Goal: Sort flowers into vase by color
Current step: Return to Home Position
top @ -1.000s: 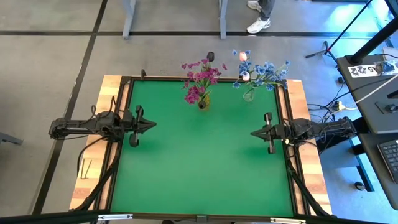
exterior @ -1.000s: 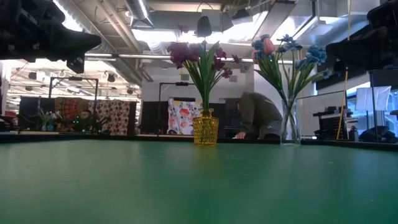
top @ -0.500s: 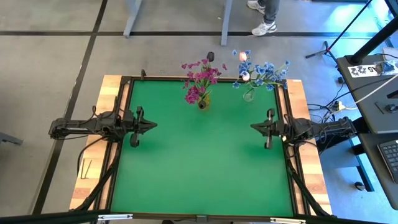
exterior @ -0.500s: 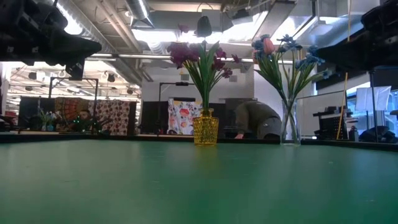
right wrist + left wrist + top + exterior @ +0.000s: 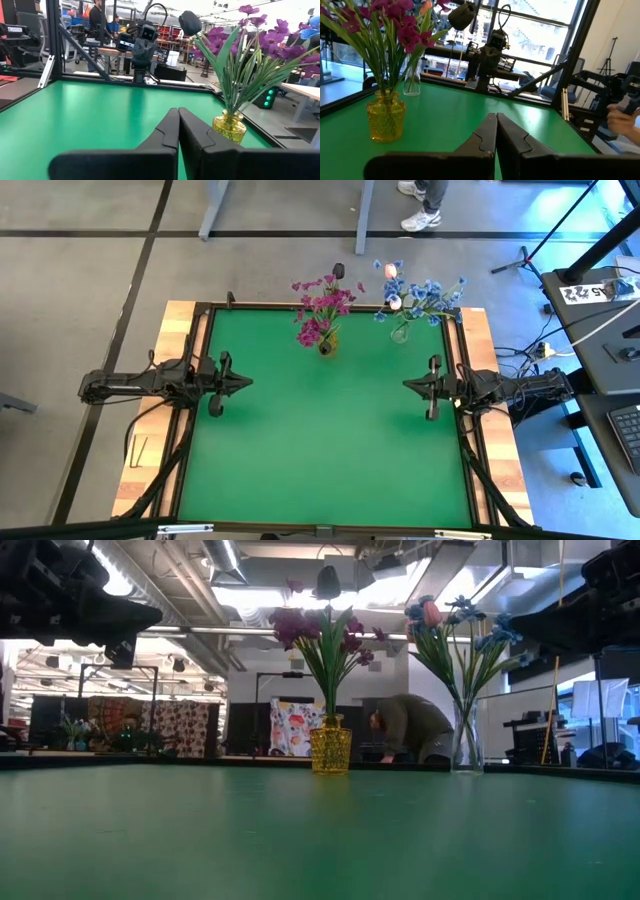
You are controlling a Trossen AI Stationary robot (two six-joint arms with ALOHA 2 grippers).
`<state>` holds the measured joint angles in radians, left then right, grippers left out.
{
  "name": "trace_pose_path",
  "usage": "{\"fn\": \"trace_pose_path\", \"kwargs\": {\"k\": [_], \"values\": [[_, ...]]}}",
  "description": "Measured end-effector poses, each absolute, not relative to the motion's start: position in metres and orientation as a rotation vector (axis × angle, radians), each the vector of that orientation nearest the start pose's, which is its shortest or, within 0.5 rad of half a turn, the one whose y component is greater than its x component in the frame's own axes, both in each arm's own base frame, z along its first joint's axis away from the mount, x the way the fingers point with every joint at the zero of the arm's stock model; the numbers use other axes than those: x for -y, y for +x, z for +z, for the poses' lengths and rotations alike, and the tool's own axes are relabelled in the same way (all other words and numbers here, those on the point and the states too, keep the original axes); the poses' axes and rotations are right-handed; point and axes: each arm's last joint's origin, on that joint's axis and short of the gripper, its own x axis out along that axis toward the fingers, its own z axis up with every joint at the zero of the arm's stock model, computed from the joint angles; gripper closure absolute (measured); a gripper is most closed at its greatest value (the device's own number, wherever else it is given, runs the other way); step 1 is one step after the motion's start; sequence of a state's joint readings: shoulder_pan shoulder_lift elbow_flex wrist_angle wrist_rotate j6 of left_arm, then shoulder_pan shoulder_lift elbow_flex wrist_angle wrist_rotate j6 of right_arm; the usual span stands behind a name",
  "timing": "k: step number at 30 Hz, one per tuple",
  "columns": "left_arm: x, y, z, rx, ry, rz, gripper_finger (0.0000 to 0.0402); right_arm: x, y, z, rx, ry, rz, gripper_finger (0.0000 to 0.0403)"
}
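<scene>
right claw (image 5: 407,385) closed, steady, person (image 5: 405,728) shifted

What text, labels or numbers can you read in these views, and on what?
None reads clearly.
White strip on the desk at the high view's right edge: dark marks, too small to read.
White label on dark equipment in the right wrist view: blurred.
Yellow vase, clear vase, left gripper and right gripper at the table's sides: no lettering seen.
</scene>
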<state>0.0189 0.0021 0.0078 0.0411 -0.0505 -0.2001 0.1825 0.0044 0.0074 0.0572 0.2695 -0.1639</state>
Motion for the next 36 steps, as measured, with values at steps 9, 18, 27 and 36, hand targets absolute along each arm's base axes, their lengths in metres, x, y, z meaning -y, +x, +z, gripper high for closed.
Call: {"fn": "trace_pose_path", "kwargs": {"k": [9,18,27,36], "values": [[-0.0033,0.0972,0.1696,0.050,-0.201,0.065,0.0402,-0.0099,0.0961,0.1711,0.051,-0.148,-0.091,0.0391],[-0.0033,0.0972,0.1696,0.050,-0.201,0.065,0.0402,-0.0099,0.0961,0.1711,0.051,-0.148,-0.091,0.0391],[-0.0033,0.0972,0.1696,0.050,-0.201,0.065,0.0402,-0.0100,0.0961,0.1710,0.051,-0.147,-0.090,0.0391],[-0.0033,0.0972,0.1696,0.050,-0.201,0.065,0.0401,-0.0100,0.0961,0.1710,0.051,-0.147,-0.090,0.0391]]}}
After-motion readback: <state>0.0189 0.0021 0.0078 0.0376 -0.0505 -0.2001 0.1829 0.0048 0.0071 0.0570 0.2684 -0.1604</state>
